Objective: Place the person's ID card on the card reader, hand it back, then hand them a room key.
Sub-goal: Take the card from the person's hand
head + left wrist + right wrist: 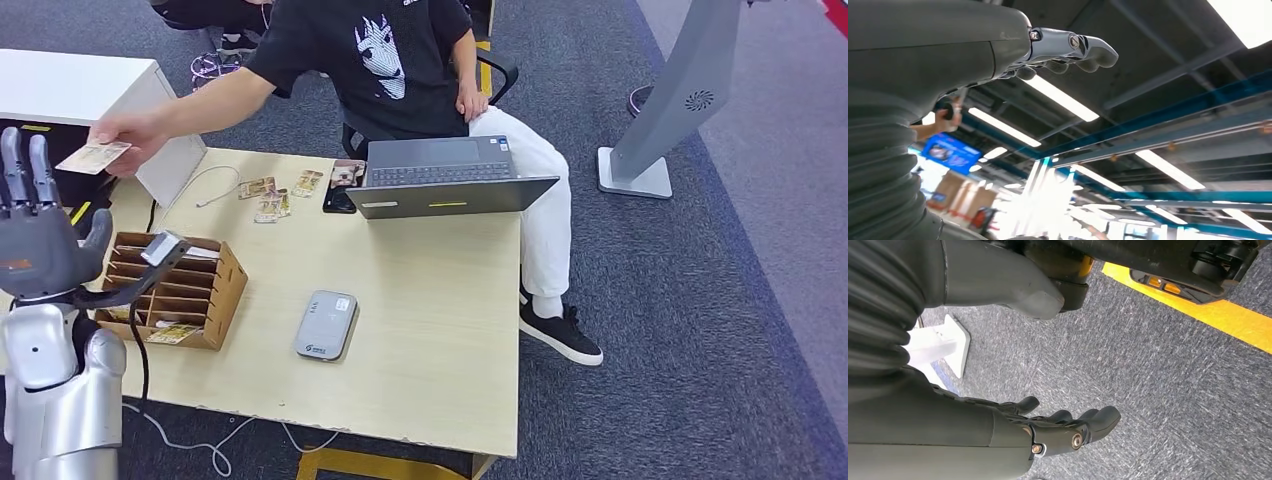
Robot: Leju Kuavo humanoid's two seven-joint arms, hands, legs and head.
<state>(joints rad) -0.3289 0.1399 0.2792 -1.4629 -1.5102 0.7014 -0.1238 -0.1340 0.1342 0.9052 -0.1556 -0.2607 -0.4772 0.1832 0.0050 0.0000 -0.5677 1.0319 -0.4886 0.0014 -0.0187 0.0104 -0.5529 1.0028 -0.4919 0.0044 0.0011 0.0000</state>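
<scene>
Overall light: bright and even, coming from overhead.
Source: long ceiling strip lights [1060,98], glaring white in the left wrist view.
Shadows: soft and short on the counter [430,290], under the laptop [450,178].
Blown out: the far hall beneath the ceiling.
Focus: head view sharp; the near grey hand covers soft in the wrist views.

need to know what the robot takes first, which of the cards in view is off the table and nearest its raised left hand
The card held in the person's hand, just beside the robot's raised left hand. The other cards lie flat on the table near the laptop.
</scene>
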